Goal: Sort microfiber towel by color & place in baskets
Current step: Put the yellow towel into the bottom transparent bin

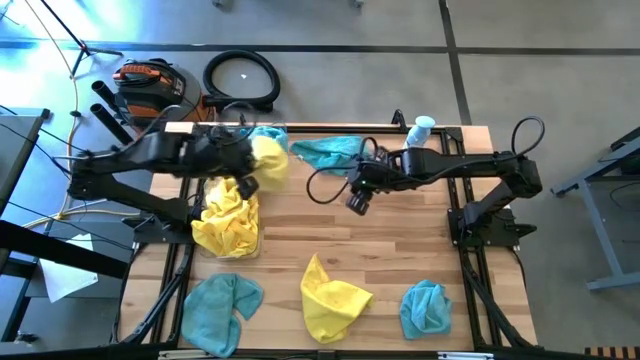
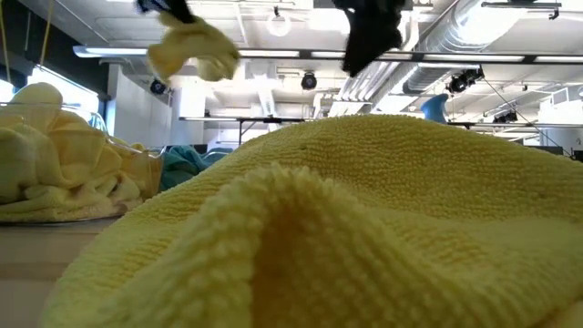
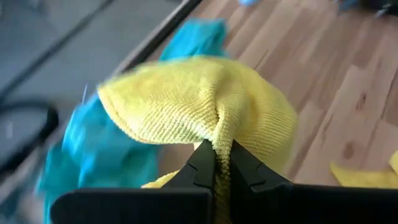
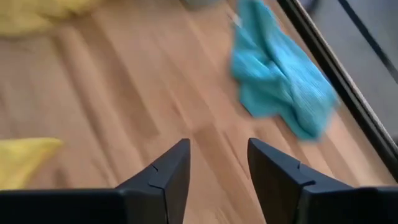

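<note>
Yellow towel [image 3: 205, 106] clamped in my left tool [image 3: 217, 163] could snag the blue pile at twelve o'clock; right tool [image 4: 217, 163] apart, empty.

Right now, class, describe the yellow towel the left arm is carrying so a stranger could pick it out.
Start at the wooden table and find its far left corner. There the left gripper, jaws shut, pinches a yellow towel. It alone hangs in the air; the other towels lie flat or heaped.
</note>
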{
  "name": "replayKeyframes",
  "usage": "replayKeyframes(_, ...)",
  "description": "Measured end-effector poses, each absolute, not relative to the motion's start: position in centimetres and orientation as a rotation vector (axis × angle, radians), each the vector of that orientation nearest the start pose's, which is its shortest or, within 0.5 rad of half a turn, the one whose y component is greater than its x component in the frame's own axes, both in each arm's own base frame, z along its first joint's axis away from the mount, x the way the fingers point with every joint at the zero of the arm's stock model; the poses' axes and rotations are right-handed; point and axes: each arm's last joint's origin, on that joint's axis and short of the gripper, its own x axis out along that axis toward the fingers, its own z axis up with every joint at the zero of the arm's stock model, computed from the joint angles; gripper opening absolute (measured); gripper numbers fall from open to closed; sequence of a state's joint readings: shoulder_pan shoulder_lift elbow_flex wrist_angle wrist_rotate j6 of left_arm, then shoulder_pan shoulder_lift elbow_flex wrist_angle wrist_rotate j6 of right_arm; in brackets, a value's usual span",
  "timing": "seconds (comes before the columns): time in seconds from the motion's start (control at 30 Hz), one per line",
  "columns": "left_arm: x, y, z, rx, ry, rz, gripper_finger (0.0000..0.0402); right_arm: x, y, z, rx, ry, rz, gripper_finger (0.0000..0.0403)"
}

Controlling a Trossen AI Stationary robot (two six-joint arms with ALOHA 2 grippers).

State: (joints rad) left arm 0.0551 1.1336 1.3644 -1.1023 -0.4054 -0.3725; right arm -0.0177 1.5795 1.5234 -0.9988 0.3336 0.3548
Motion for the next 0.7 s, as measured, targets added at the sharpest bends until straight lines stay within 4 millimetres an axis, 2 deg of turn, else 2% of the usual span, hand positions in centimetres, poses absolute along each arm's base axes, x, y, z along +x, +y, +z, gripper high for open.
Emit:
replayKeyframes(0.13,16.0,1.6,38.6,-0.346,0.880,0.700,0.0001,30.8,-1.7,32.7,0.153,1.044,-0.596,0.0156)
replayKeyframes(0.23,14.5,1.2,37.5,-0.437,0.966,0.784,0.0000,30.6,-1.7,32.6,0.150,1.052,-0.627,0.0156)
replayKeyframes(0.4,14.3,0.6,34.2,-0.574,1.057,0.831,0.0000,30.8,-1.7,32.7,0.153,1.032,-0.625,0.0156)
replayKeyframes(0.53,14.4,0.6,30.2,-0.616,1.155,0.924,0.0000,31.0,-1.7,32.7,0.156,1.018,-0.622,0.0156)
replayKeyframes(0.7,15.6,0.9,25.4,-0.683,1.152,0.843,0.0000,31.0,-1.7,32.8,0.158,1.011,-0.621,0.0156)
